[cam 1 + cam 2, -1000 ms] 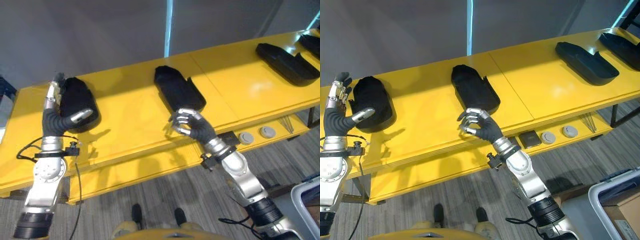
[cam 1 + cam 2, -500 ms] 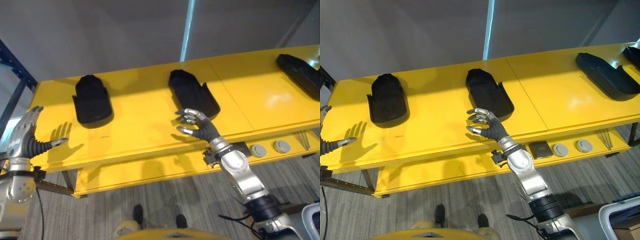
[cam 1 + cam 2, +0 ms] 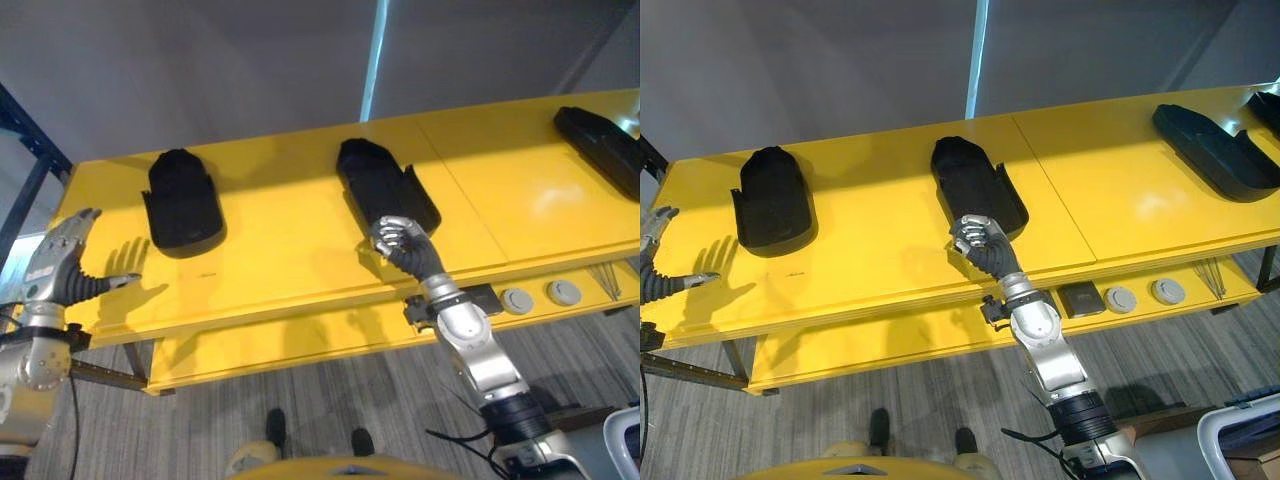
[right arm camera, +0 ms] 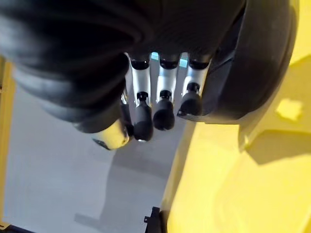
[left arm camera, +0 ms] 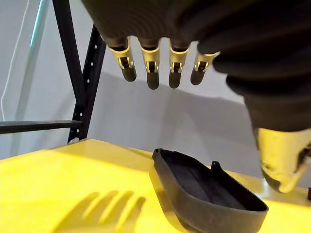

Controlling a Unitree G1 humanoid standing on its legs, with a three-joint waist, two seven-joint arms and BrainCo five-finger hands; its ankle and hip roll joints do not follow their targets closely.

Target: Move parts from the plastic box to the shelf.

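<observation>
Four black moulded parts lie on the yellow shelf (image 3: 270, 250): a left part (image 3: 183, 200), a middle part (image 3: 385, 185) and two right parts (image 3: 600, 135). My right hand (image 3: 400, 245) is curled into a fist at the near end of the middle part, close against its wall (image 4: 262, 58); I see nothing between its fingers (image 4: 160, 107). My left hand (image 3: 65, 265) hovers open with spread fingers over the shelf's left front corner, apart from the left part (image 5: 209, 194), and throws a shadow on the shelf.
On the lower shelf lie two round grey discs (image 3: 518, 300) (image 3: 563, 292) and a dark square pad (image 3: 1080, 298). A black rack post (image 3: 30, 150) stands at the far left. A grey bin's corner (image 3: 1240, 440) sits on the floor at lower right.
The camera shifted a second ago. My left hand drew back from the left part to the shelf's corner. My right hand's fingers have curled into a fist at the middle part.
</observation>
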